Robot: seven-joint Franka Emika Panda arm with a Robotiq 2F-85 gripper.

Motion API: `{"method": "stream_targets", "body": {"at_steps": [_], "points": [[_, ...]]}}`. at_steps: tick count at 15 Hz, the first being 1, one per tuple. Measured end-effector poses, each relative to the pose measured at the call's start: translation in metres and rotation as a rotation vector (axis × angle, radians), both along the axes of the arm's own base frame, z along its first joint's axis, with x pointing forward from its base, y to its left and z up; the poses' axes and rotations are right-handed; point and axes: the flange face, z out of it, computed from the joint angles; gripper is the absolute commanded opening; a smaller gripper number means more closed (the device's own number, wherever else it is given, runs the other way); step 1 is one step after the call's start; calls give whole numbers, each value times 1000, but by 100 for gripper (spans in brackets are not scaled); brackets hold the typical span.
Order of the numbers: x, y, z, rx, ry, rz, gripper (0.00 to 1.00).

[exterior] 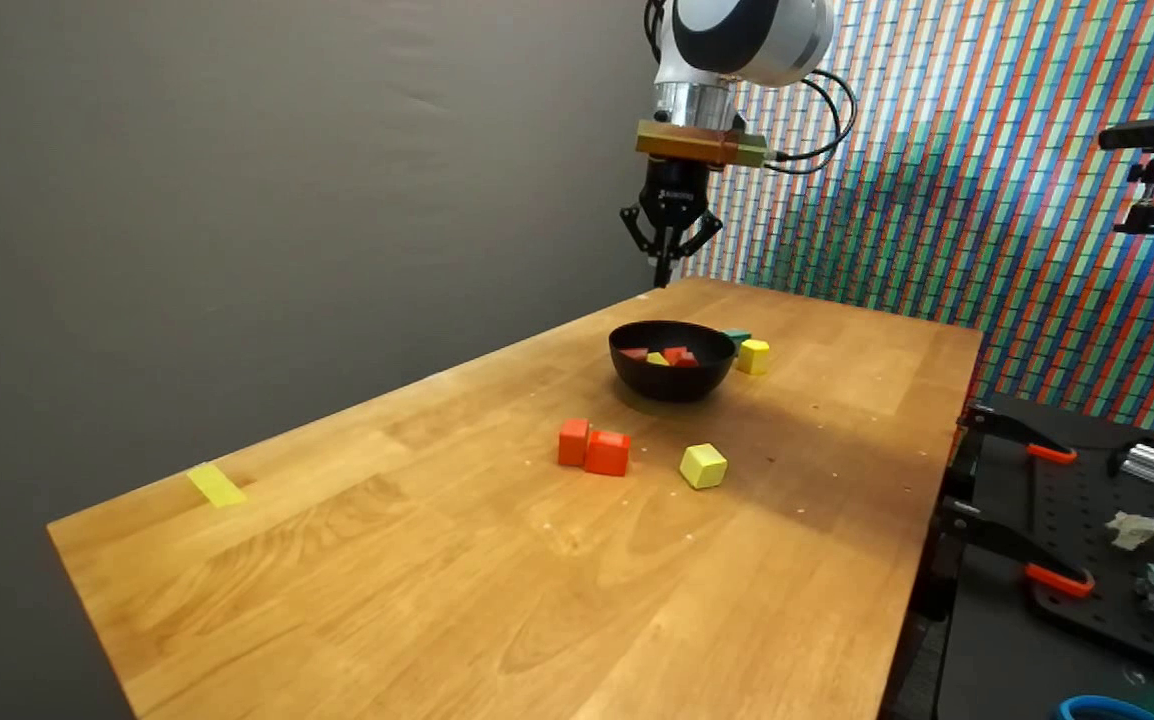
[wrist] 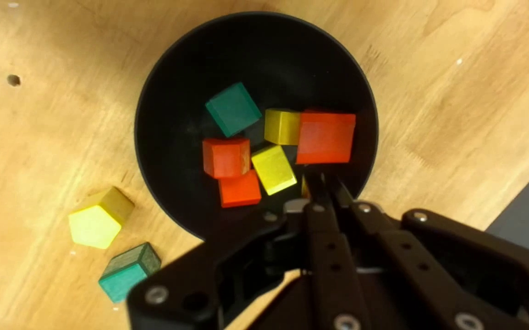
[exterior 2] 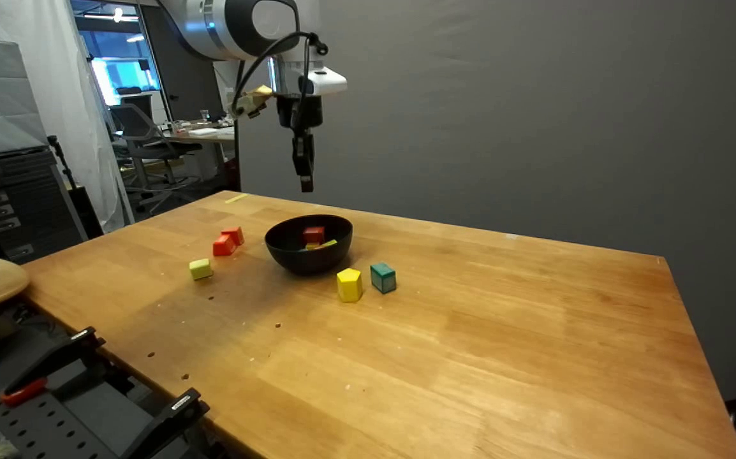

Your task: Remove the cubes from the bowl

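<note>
The black bowl [exterior: 672, 385] [exterior 2: 304, 262] stands upright on the wooden table and holds several cubes. In the wrist view, the bowl [wrist: 177, 87] holds a green cube [wrist: 233, 110], yellow cubes [wrist: 274, 169] and red cubes [wrist: 325, 138]; a yellow sliver shows beside a fingertip. Outside the bowl lie two red cubes [exterior: 607, 453] [exterior 2: 223, 245], a yellow-green cube [exterior: 703, 466] [exterior 2: 201, 269], a yellow five-sided block [exterior: 753, 357] [exterior 2: 349, 285] and a green block [exterior 2: 383, 278] [wrist: 129, 272]. My gripper [exterior: 662, 280] [exterior 2: 307, 186] [wrist: 326, 178] is shut and empty, above the bowl, its fingers pointing down.
A flat yellow tape piece [exterior: 217, 485] [exterior 2: 236, 198] lies by the table edge along the grey wall [exterior: 287, 200]. Black clamps with red tips [exterior: 1057, 580] [exterior 2: 164, 424] sit along the opposite edge, beside a black perforated board [exterior 2: 55, 427].
</note>
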Motion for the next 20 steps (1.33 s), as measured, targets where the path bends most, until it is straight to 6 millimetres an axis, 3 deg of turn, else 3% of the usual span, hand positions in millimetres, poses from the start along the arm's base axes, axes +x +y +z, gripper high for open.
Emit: {"method": "stream_targets", "body": {"at_steps": [6, 8, 11, 14, 16, 18, 20], "points": [[-15, -9, -59, -3, 120, -22, 84], [-17, -14, -81, -3, 148, -38, 92], [-15, -23, -102, 4, 144, -79, 88], [-10, -31, -114, 18, 126, -124, 73], [-8, -35, -119, 21, 112, -144, 53], [-6, -36, -121, 17, 97, -154, 52], [-5, -37, -119, 12, 90, -160, 62]]}}
